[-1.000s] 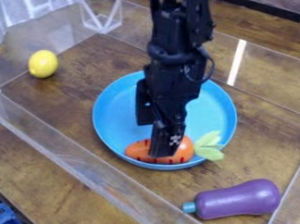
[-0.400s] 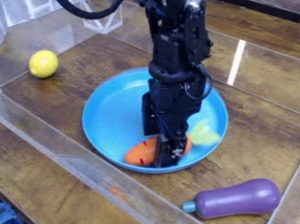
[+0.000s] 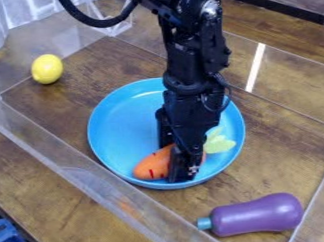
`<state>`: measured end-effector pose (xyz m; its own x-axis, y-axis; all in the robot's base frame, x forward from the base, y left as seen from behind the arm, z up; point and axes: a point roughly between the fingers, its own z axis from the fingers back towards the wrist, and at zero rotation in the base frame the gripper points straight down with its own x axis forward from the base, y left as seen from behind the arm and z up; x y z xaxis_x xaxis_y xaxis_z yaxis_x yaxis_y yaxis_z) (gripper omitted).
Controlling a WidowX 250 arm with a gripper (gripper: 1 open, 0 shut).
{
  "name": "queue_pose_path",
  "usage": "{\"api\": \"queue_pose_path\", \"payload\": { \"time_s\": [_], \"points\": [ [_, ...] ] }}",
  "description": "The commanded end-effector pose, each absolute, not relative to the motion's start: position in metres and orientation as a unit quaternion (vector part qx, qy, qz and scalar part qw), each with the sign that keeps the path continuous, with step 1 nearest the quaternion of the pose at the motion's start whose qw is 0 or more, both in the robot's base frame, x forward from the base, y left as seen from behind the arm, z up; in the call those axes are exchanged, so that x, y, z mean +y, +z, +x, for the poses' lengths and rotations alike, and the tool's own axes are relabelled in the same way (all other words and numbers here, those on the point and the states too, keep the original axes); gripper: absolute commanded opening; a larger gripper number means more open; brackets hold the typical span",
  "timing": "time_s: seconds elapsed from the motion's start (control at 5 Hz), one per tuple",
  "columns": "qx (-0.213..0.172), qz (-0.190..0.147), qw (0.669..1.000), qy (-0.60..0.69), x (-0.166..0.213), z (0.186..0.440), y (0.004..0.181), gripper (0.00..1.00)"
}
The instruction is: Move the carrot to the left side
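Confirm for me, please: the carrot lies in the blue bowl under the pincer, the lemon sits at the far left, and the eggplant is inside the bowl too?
Not quite. The camera view shows the eggplant lying on the wooden table, outside the blue bowl, near the right front. The rest holds: the carrot lies in the bowl under the pincer, and the lemon sits at the far left.

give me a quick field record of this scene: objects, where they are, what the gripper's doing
carrot: orange, lying in the blue bowl, near its front-left wall
blue bowl: on the wooden table, centre of view
gripper: pointing down into the bowl, fingertips at the carrot; whether the jaws have gripped it cannot be told
carrot's leafy top: pale green, showing to the right of the gripper
lemon: yellow, on the table, upper left, apart from the bowl
eggplant: purple, lying on the table, lower right, outside the bowl
task state: carrot not yet lifted out
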<state>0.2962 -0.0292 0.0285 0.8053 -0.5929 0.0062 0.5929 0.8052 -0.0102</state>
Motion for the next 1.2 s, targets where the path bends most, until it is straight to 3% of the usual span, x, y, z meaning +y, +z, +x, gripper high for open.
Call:
{"api": "queue_pose_path", "payload": {
  "time_s": [0.0, 1.0],
  "points": [
    [-0.026, -0.007, 0.950, -0.311, -0.031, 0.304, 0.038, 0.00],
    [-0.062, -0.029, 0.951, -0.301, -0.031, 0.318, 0.044, 0.00]
  ]
}}
